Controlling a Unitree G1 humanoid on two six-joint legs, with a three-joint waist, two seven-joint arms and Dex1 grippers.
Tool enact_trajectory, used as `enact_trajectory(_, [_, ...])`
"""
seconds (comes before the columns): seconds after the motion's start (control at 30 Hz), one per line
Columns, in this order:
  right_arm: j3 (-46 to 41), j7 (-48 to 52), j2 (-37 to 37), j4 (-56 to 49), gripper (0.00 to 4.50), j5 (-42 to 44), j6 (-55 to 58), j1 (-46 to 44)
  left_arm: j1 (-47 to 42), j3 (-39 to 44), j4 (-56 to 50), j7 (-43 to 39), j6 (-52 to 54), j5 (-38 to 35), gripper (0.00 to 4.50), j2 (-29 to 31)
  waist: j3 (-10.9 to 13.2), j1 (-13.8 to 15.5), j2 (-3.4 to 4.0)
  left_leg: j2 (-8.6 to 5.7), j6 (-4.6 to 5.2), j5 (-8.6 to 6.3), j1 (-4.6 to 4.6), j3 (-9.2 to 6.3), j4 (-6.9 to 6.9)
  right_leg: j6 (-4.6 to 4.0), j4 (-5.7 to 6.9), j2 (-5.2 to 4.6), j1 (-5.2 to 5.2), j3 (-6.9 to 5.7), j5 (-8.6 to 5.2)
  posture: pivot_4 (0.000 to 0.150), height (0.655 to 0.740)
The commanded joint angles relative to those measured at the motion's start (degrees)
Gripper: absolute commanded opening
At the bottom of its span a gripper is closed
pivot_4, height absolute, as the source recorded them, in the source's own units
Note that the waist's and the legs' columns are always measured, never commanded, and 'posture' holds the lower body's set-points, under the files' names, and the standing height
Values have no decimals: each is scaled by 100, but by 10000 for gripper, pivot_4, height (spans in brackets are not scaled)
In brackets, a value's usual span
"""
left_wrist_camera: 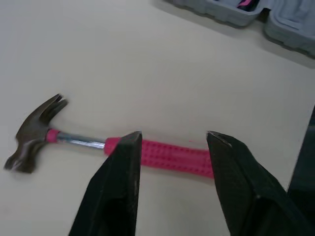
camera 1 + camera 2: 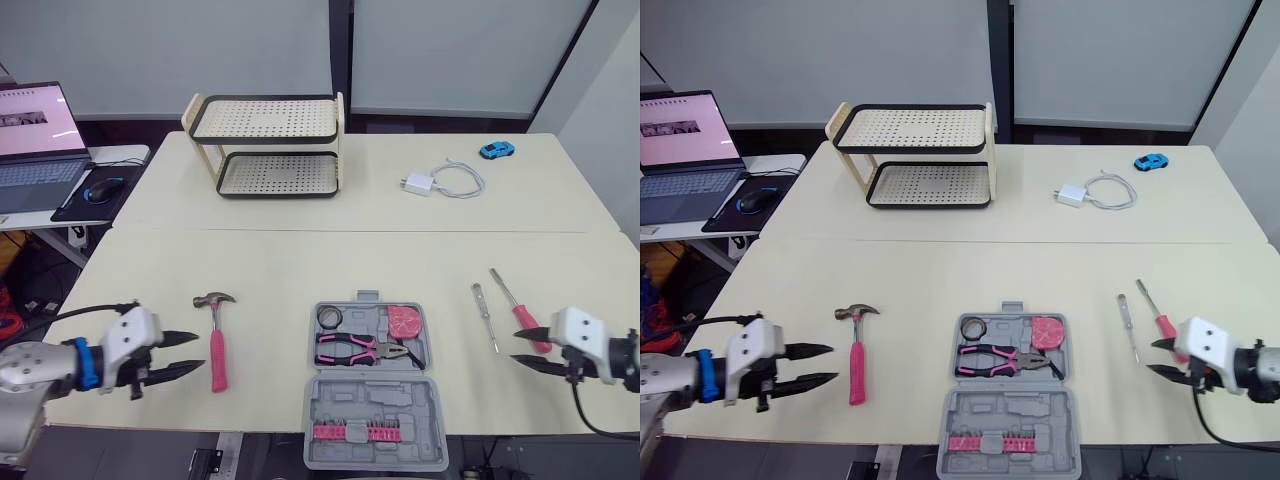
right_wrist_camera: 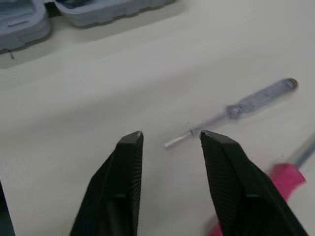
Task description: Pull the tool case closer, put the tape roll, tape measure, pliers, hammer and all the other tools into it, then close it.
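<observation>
Tool case (image 2: pixel 375 395) lies open at the worktop's (image 2: pixel 300 265) near edge.
Left gripper (image 2: pixel 200 351), fingers spread, sits beside the hammer (image 2: pixel 217 345); right gripper (image 2: pixel 526 346), fingers spread too, partly covers the red screwdriver (image 2: pixel 522 318) handle, grey screwdriver (image 2: pixel 485 316) alongside.

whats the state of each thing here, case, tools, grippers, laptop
tool case: open flat
tape roll: in the case
pliers: in the case
tape measure: in the case
hammer: flat on table, outside case
red screwdriver: on table, outside case
clear screwdriver: on table, outside case
left gripper: open, empty
right gripper: open, empty
laptop: open, screen lit
</observation>
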Motion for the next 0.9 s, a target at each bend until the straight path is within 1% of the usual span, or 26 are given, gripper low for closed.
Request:
enact_trajectory(0.03, [425,-243,106,-876,5844,-171,498,-89,-207,-605,-698,270,362,255,9425,-127,-1,4,1,0,0,0,0,0,0,0,0,0,1,-1,0,1500,7400])
enact_trajectory(0.07, [587,-308,148,-1069,2423,-250,640,-91,-293,-819,-789,364,432,382,6360,-206,-1,7,2,0,0,0,0,-1,0,0,0,0,1,-2,0,1500,7400])
enact_trajectory(0.1, [725,-387,190,-1221,0,-345,751,-97,-365,-1000,-839,425,441,483,2878,-278,-1,8,1,-1,0,0,-1,-1,1,0,0,0,2,-3,0,1500,7400])
enact_trajectory(0.13, [863,-475,249,-1315,0,-435,837,-112,-427,-1197,-875,492,469,588,249,-363,-1,9,1,-1,0,0,0,-1,0,0,-1,0,2,-2,0,1500,7400])
enact_trajectory(0.4, [1649,-900,576,-1737,0,-916,1525,-393,-711,-2291,-1020,845,744,1145,249,-859,-2,14,0,-3,0,1,-1,-5,3,0,0,1,3,-5,0,1500,7400])
enact_trajectory(0.7, [2034,-1009,599,-2004,0,-1147,1772,-365,-1022,-2827,-761,1231,901,1543,249,-1304,-2,21,-1,-4,0,1,-1,-8,3,0,-1,1,4,-7,0,1500,7400])
enact_trajectory(0.9, [2208,-1081,624,-1927,0,-1343,1740,-387,-1230,-3053,-534,1331,932,1673,249,-1517,-3,19,-2,-5,-1,1,-1,-9,5,0,0,1,4,-8,0,1500,7400])
